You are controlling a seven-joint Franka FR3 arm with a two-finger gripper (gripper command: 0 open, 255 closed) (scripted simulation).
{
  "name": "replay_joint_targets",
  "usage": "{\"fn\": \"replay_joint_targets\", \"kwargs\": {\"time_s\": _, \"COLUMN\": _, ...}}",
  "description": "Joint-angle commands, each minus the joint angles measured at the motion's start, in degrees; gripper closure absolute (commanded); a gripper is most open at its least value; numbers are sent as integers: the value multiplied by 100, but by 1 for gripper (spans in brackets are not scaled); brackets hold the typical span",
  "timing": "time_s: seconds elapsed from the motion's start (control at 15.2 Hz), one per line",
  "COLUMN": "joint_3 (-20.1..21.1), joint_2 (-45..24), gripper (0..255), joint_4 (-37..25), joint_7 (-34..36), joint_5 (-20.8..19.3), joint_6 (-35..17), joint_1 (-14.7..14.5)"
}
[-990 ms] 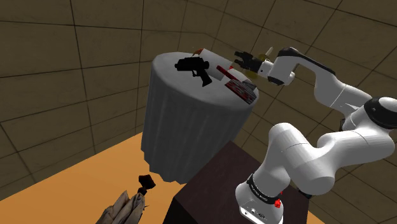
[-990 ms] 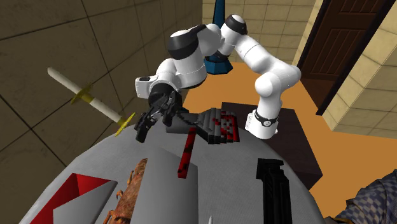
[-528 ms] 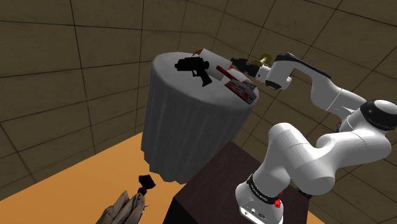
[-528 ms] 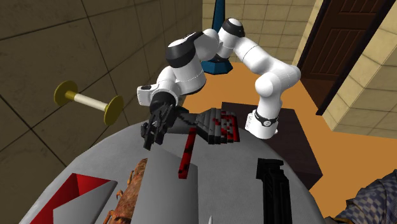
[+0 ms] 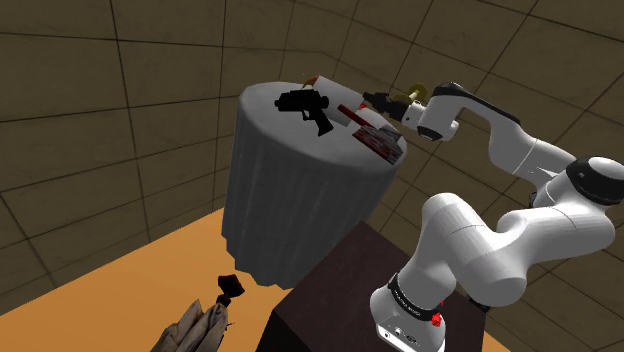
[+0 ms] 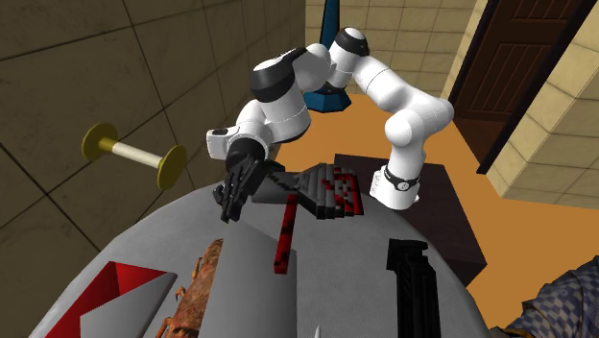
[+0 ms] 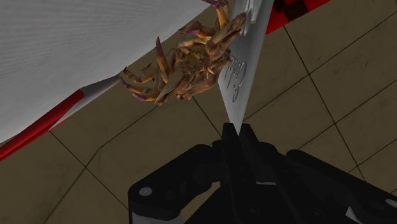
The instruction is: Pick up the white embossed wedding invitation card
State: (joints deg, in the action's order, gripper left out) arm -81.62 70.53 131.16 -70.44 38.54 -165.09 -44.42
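My black gripper (image 7: 238, 137) has its fingers closed together on the pointed corner of the white card (image 7: 240, 70), which carries raised script. The card runs away from the fingertips, over the edge of the round grey-draped table (image 5: 300, 190). A brown crab (image 7: 184, 63) lies right beside the card. In the second exterior view the gripper (image 6: 228, 204) points down at the table's (image 6: 158, 240) far rim, just beyond the crab (image 6: 197, 288). From the shoulder camera the gripper (image 5: 372, 98) sits at the tabletop's right-hand edge.
On the table lie a red-and-black strip (image 6: 283, 235), a red-and-black block (image 6: 336, 192), a black gadget (image 6: 413, 278) and a red panel (image 6: 106, 293). A rod with yellow discs on its ends (image 6: 134, 154) hangs off the table beyond the gripper. The dark stand (image 5: 330, 290) is below.
The fingers went from wide apart to shut while the hand dropped to the table's rim. The yellow-ended rod turned from slanted to level early on, then stayed still.
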Motion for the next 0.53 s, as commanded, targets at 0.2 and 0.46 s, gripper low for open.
{"fn": "replay_joint_targets", "kwargs": {"time_s": 0.2, "joint_3": 186, "joint_2": -190, "gripper": 255, "joint_4": -64, "joint_7": 220, "joint_5": 44, "joint_6": 68, "joint_1": 51}}
{"fn": "replay_joint_targets", "kwargs": {"time_s": 0.46, "joint_3": 368, "joint_2": -378, "gripper": 255, "joint_4": -149, "joint_7": 445, "joint_5": 80, "joint_6": 148, "joint_1": 108}}
